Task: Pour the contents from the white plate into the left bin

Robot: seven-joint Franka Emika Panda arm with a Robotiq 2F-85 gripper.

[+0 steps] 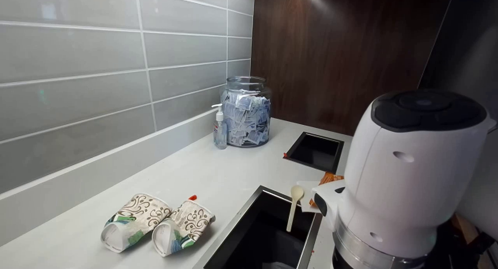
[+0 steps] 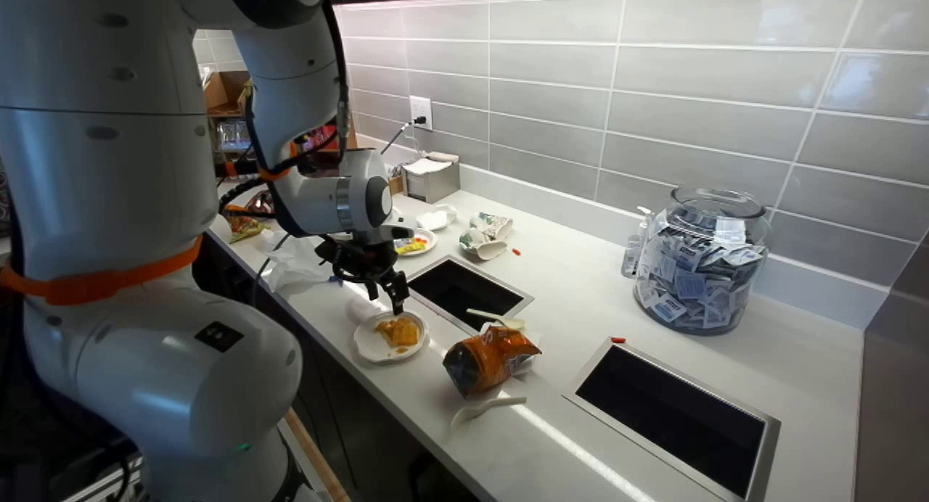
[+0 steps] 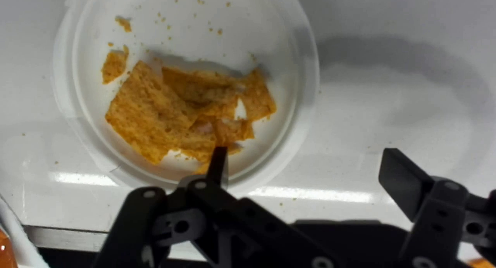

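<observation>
Resting on the bench, the plate holds chips, orange and broken. In the wrist view the pincer has its fingers well apart: one shows across the plate's rim between five and six o'clock, the other past the plate at four; whether the first touches, I cannot tell. In an exterior view, with the plate as the clock's centre, the left bin lies at two, crushed cups farther, at one, a bag between three and four, the right bin beyond it, a jar well away between two and three. A spoon overhangs the left bin.
</observation>
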